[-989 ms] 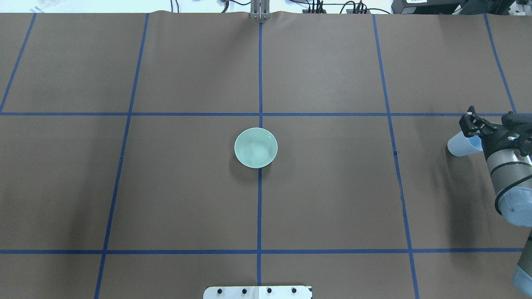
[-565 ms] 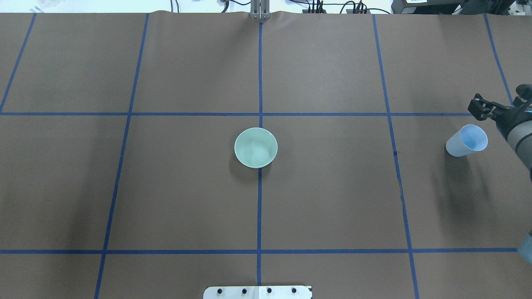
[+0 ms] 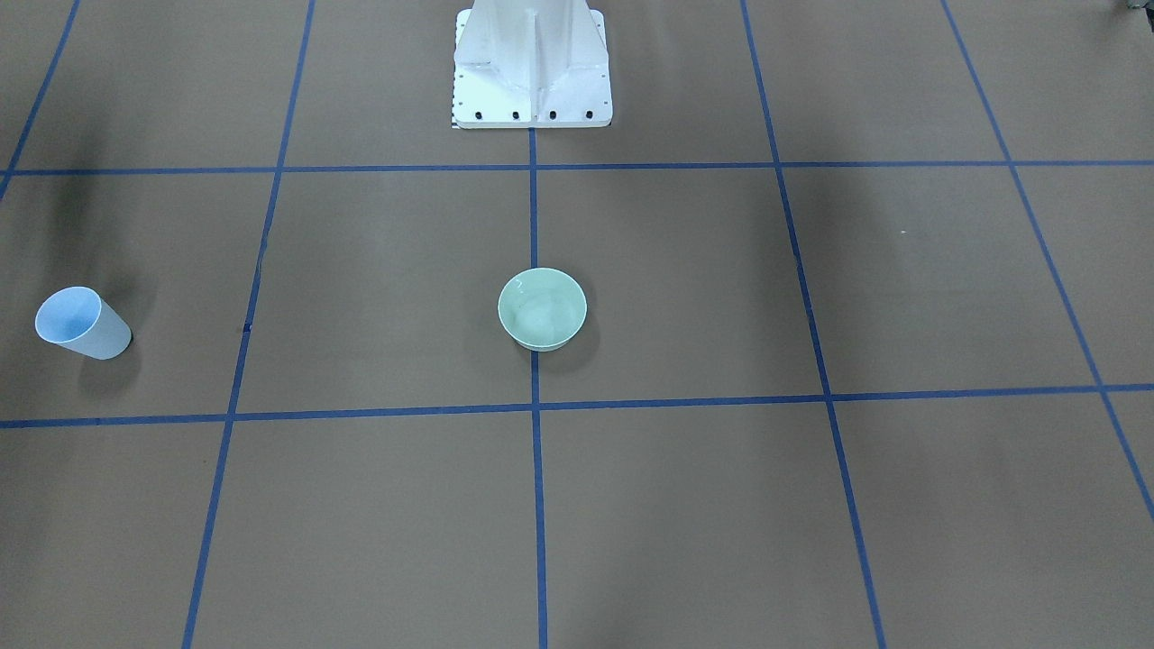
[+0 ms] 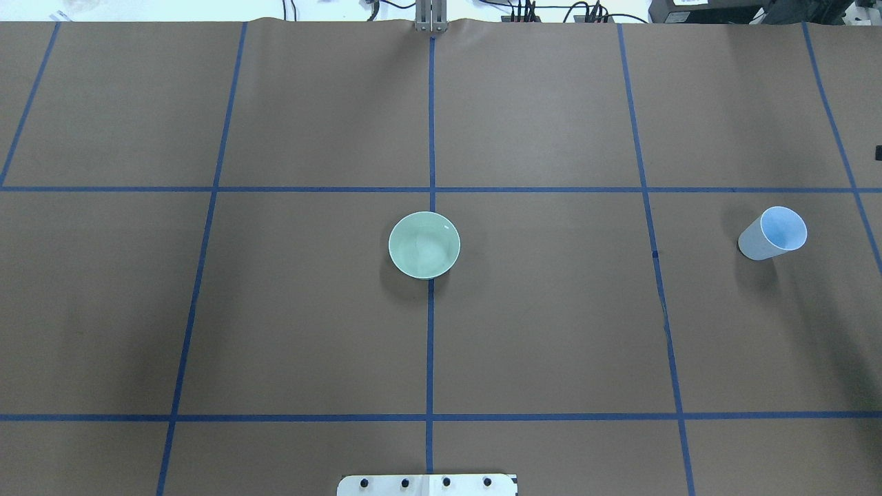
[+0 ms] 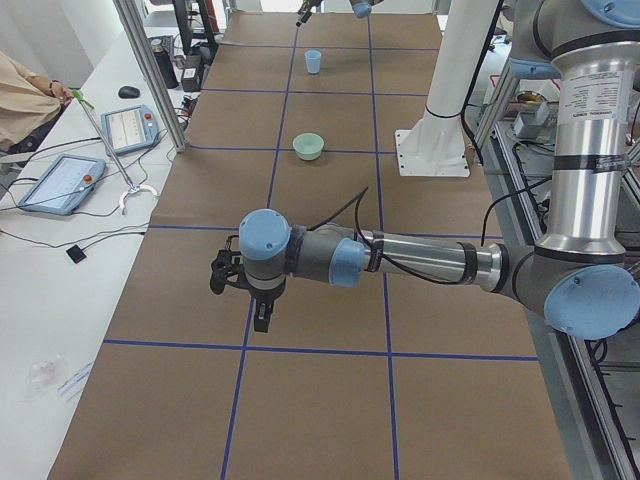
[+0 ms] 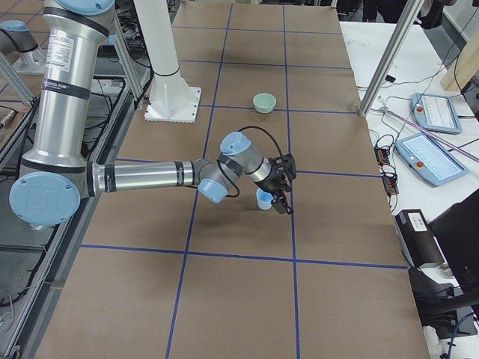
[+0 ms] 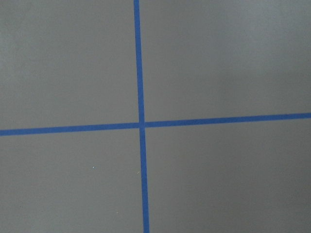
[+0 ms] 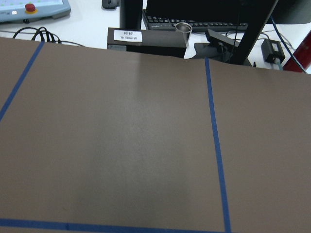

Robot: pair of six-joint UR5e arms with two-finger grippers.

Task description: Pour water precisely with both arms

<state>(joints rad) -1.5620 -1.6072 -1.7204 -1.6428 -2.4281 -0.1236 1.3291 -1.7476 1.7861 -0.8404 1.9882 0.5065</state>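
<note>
The water [image 4: 428, 249] shows as faint ripples in the pale green bowl [image 4: 424, 244] at the table's middle; the bowl also shows in the front-facing view [image 3: 542, 309]. A light blue cup [image 4: 772, 234] stands upright alone at the right. My right gripper [image 6: 284, 203] hangs beside and above the cup [image 6: 264, 199] in the exterior right view, apart from it. My left gripper [image 5: 222, 275] hovers over bare table at the left end. Both grippers are open. The left wrist view shows only brown paper and tape; the right one also shows the bench beyond.
The white bolted pedestal [image 3: 532, 63] stands at the robot's side of the table. Blue tape lines [image 4: 431, 344] cross the brown paper. Tablets and cables [image 5: 60, 182] lie on the white bench beyond the far edge, and a monitor stand [image 8: 146, 41] past the right end.
My right gripper has drawn away from the light blue cup to the right, almost out of the overhead view. The cup stays standing in place. The bowl has not moved.
</note>
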